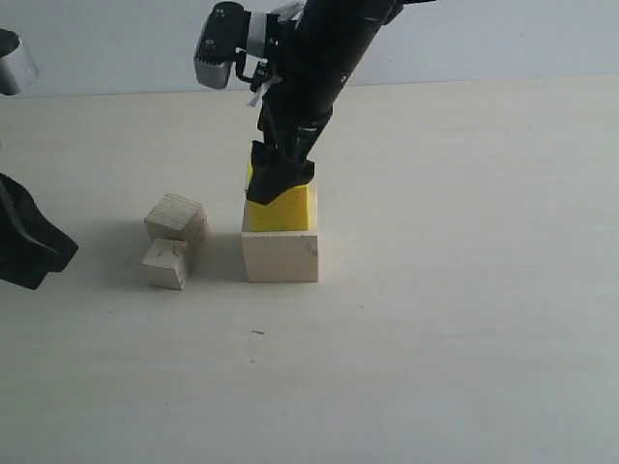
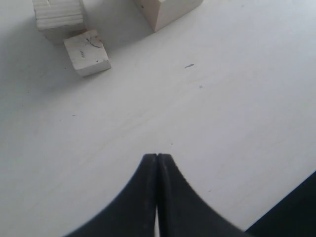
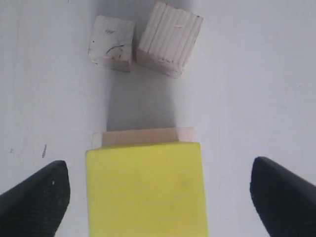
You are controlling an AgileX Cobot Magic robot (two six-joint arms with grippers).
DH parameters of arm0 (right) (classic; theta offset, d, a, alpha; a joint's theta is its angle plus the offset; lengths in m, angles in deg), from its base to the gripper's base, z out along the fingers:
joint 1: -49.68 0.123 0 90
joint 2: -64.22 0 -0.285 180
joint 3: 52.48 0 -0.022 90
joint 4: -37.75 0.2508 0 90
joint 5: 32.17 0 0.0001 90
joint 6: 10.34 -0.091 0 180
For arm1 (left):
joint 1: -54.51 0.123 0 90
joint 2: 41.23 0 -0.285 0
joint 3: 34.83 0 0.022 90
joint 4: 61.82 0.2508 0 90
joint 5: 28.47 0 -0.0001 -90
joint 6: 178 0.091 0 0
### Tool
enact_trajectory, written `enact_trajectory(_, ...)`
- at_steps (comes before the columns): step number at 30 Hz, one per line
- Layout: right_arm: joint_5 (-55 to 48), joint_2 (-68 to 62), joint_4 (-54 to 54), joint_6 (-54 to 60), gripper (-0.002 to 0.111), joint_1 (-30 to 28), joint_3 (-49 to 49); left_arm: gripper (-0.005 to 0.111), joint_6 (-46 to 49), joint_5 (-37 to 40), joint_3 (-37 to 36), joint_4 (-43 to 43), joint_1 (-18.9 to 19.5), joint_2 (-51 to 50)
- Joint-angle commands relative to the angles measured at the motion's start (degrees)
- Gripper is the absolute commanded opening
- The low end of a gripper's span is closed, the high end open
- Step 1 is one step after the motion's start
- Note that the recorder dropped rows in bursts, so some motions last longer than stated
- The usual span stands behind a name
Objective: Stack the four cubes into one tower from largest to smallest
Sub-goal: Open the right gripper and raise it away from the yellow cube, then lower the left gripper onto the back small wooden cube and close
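The bright yellow cube [image 1: 287, 209] [image 3: 145, 190] rests on the large pale wood cube [image 1: 281, 256] [image 3: 143, 136] at the table's middle. My right gripper [image 1: 280, 180] [image 3: 158, 190] hangs open over the yellow cube, one finger on each side with a gap between each finger and the cube. To the left, the striped-grain cube [image 1: 175, 217] [image 3: 169, 38] [image 2: 59, 15] and the small chipped cube [image 1: 166, 264] [image 3: 111, 43] [image 2: 88, 52] lie touching each other on the table. My left gripper [image 1: 39, 253] [image 2: 157, 157] is shut and empty at the far left, high over bare table.
The pale tabletop [image 1: 435, 319] stretches to a white wall at the back. A grey cylindrical part [image 1: 14, 63] shows at the top left edge. A corner of the large cube [image 2: 168, 10] appears in the left wrist view.
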Motion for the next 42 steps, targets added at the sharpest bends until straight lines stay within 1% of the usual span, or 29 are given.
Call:
enact_trajectory(1,-1.6,4.3,0.0,-3.23,0.093,0.06,-0.37,0.0,-0.06,0.1,-0.01,-0.34,-0.07,0.6)
enact_trajectory(4,-1.82,7.05,-0.26,-8.41,0.092,0.06,-0.37,0.0,0.05,0.3,-0.01,-0.34,-0.07,0.6)
enact_trajectory(7,-2.05,9.64,-3.16,-13.72,0.075,0.06,-0.37,0.0,0.03,0.3,-0.01,-0.23,-0.07,0.6)
enact_trajectory(11,-2.36,11.89,-7.5,-19.33,0.046,0.06,-0.37,0.0,0.03,-1.53,-0.01,0.85,-0.07,0.48)
enact_trajectory(15,-3.55,12.98,-11.74,-23.84,0.028,0.06,-0.37,0.002,0.18,-7.61,-0.01,4.42,-0.07,-0.61)
enact_trajectory(16,-3.83,13.06,-12.68,-25.49,0.024,0.06,-0.37,0.005,0.18,-9.25,-0.01,5.02,-0.07,-1.08)
enact_trajectory(17,-5.11,13.06,-14.6,-28.73,0.016,0.06,-0.37,0.015,0.18,-12.59,-0.01,5.43,-0.07,-2.46)
enact_trajectory(18,-6.08,13.06,-14.72,-30.04,0.012,0.06,-0.37,0.021,0.18,-13.93,-0.01,5.68,-0.07,-3.26)
enact_trajectory(19,-7.83,13.12,-13.63,-30.68,0.004,0.06,-0.37,0.034,-0.11,-16.99,-0.01,6.62,-0.07,-5.64)
enact_trajectory(20,-8.17,13.4,-12.74,-30.68,0.0,0.06,-0.26,0.041,-0.73,-17.64,0.25,7.53,0.07,-7.12)
enact_trajectory(21,-8.17,13.64,-11.3,-30.68,0.0,0.06,-0.13,0.048,-3.19,-17.92,1.59,8.07,1.34,-10.76)
enact_trajectory(24,-7.9,14.89,-10.01,-32.9,0.0,0.06,-0.13,0.048,-4.37,-16.17,6.09,8.21,4.9,-17.59)
enact_trajectory(26,-9.64,16.23,-12.29,-34.69,0.0,0.06,-0.13,0.048,-0.8,-14.3,11.59,8.21,7.39,-22.56)
enact_trajectory(27,-9.64,16.48,-12.97,-35.51,0.0,0.06,-0.13,0.048,-0.56,-13.2,13.73,8.21,8.1,-23.83)
enact_trajectory(28,-9.64,17.31,-13.76,-36.63,0.0,0.06,-0.13,0.048,-0.68,-11.15,16.77,8.21,9.27,-26.25)
enact_trajectory(30,-9.64,18.42,-13.87,-38.3,0.0,0.06,-0.13,0.048,-0.81,-6.7,22.32,5.42,10.93,-30.27)
enact_trajectory(32,-9.64,19.5,-13.31,-38.66,0.0,0.06,-0.13,0.052,-0.81,-5.79,25.4,4.26,11.48,-33.99)
enact_trajectory(34,-9.64,20.17,-12.77,-38.66,0.0,0.06,-0.13,0.056,-0.81,-5.79,26.4,4.39,11.48,-36.0)
enact_trajectory(37,-9.64,20.81,-12.79,-38.54,0.0,0.06,-0.13,0.057,-1.46,-7.51,26.55,4.29,11.48,-38.15)
enact_trajectory(40,-9.64,20.81,-12.65,-38.54,0.0,0.06,-0.13,0.059,-1.32,-6.6,26.55,1.66,11.27,-38.4)
enact_trajectory(42,-9.64,20.81,-12.54,-38.54,0.0,0.06,-0.13,0.069,-0.56,-7.62,26.55,1.84,11.27,-38.4)
